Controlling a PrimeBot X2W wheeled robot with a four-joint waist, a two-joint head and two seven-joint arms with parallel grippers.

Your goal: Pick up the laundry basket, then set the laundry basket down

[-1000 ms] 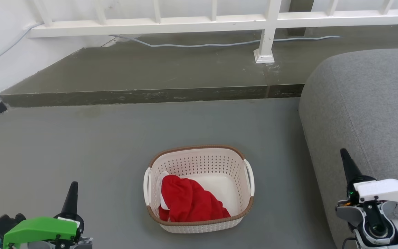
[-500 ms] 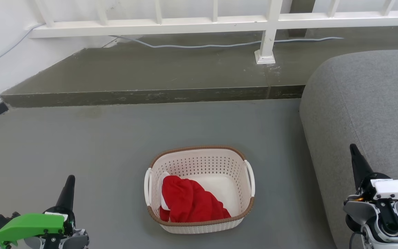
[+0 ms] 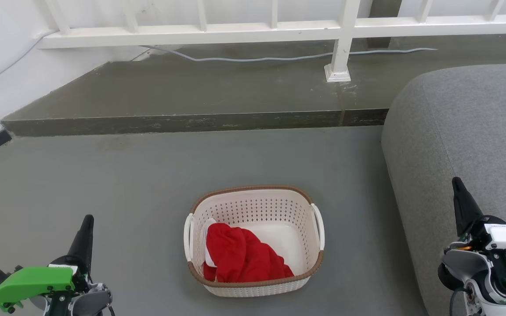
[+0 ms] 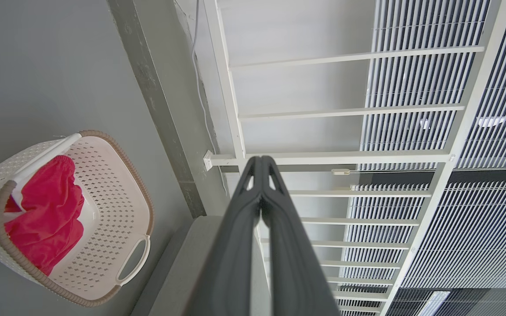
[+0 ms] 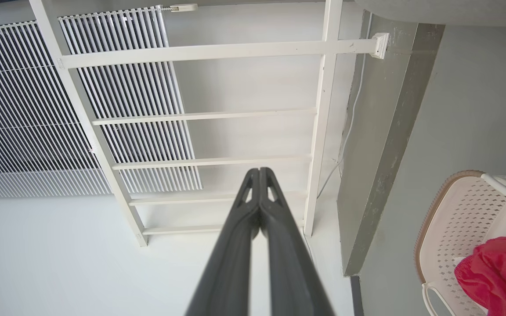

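The laundry basket [image 3: 275,210] stands on the grey floor at the lower middle of the head view, cream-white with a brown rim and two white side handles. A red cloth [image 3: 242,256] lies in it. The basket also appears at the left of the left wrist view [image 4: 108,184] and at the lower right of the right wrist view [image 5: 459,210]. My left gripper [image 3: 88,220] is at the lower left, well left of the basket, shut and empty. Over at the lower right, in front of the sofa, my right gripper [image 3: 456,182] is likewise shut with nothing held.
A grey sofa [image 3: 468,140] fills the right side, close to my right arm. A raised concrete step [image 3: 191,118] runs across behind the basket, with a white railing [image 3: 341,39] and a cable [image 3: 257,57] on it. A white wall stands at the left.
Both grippers have spread apart, the left toward the left edge and the right toward the right, each fingertip a bit higher in the picture. The basket has stayed in place.
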